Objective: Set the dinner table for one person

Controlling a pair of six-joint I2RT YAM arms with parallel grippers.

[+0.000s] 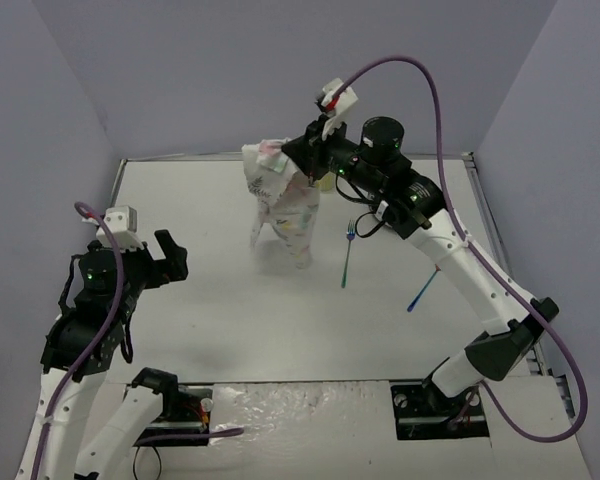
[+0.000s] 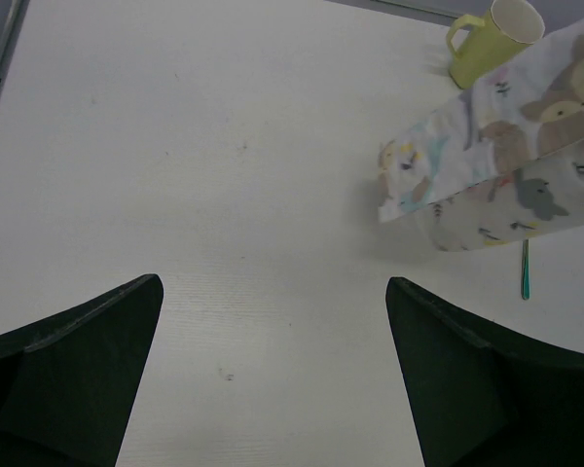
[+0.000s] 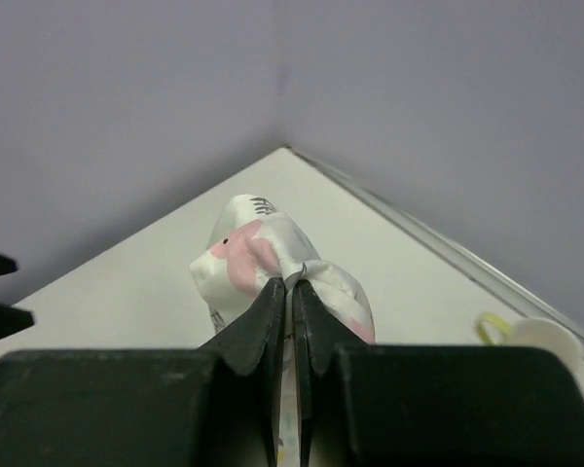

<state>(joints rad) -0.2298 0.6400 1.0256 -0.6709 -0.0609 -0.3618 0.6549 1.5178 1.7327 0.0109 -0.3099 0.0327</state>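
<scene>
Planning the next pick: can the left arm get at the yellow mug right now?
Probably not cleanly: the printed cloth, hanging from the shut right end effector, sits between the open left end effector and the mug.

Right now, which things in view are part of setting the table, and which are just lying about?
Job: table, placemat (held up in the right gripper), fork, blue-handled utensil, mug.
Lying about: crinkled clear sheet between the arm bases.
</scene>
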